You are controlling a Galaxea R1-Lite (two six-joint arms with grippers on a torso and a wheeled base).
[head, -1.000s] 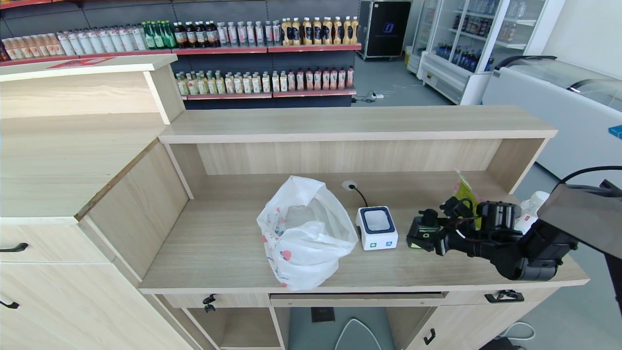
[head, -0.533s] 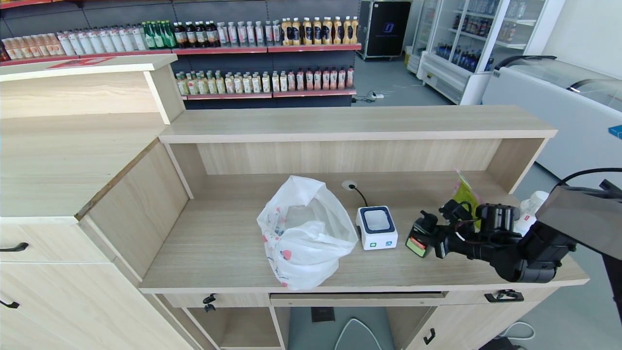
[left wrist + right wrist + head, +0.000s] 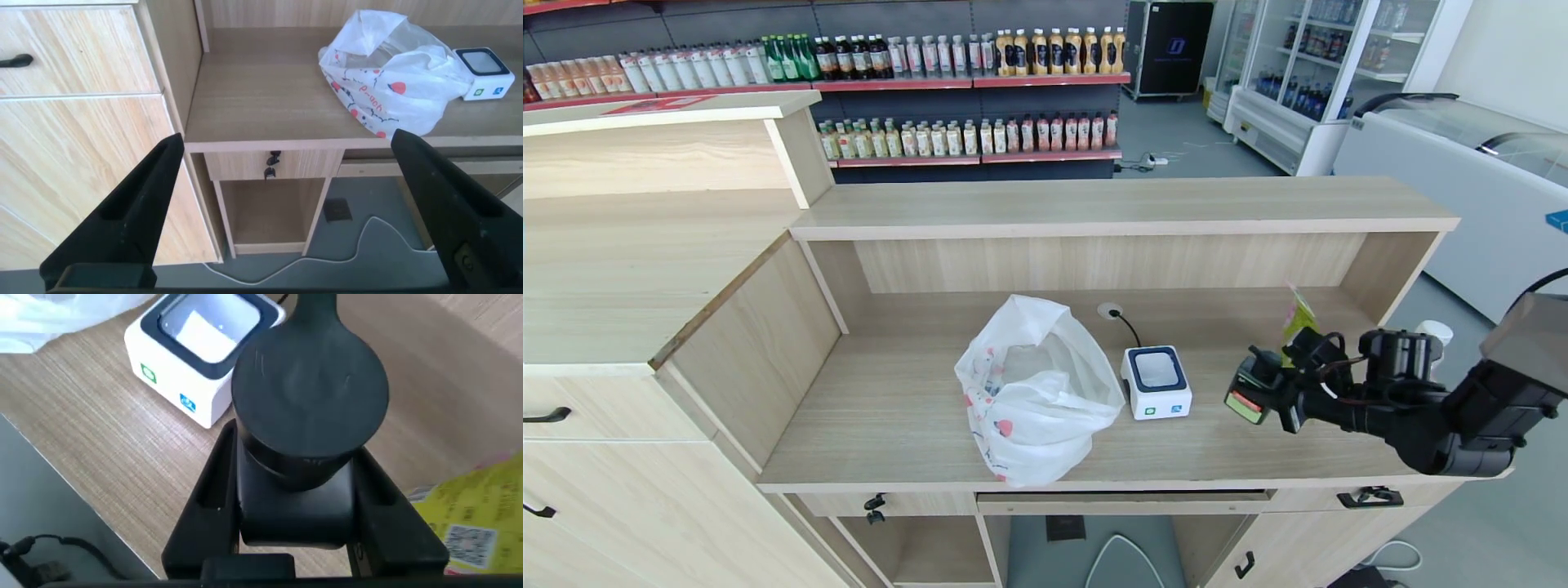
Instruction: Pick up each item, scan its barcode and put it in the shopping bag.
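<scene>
I count three items, one shopping bag and one scanner on the table (image 3: 890, 408). The first item is a small black-capped bottle (image 3: 1245, 398), clamped between the fingers of the right gripper (image 3: 1252, 384) and held tilted, near the scanner (image 3: 1156, 381) on its right side. From the right wrist camera the fingers press on both sides of the bottle's body under its round cap, but I can't make out whether its base touches the table. The second item, a yellow-green packet (image 3: 1298, 317), stands towards the back right corner, with its lower part hidden behind the arm. The third, a white bottle (image 3: 1435, 332), sits near the right edge, and I see little more than its top above the arm. The white shopping bag (image 3: 1029, 392), printed with small red shapes, slumps by the middle of the front edge with its mouth open upward. I cannot tell whether anything lies inside it. The scanner stands just beside the bag on its right, window facing up, and a dark cable (image 3: 1129, 328) runs from it to a hole near the back. The left gripper (image 3: 286, 143) is held high in front of the table's left end with its fingers spread wide apart, grasping nothing.
</scene>
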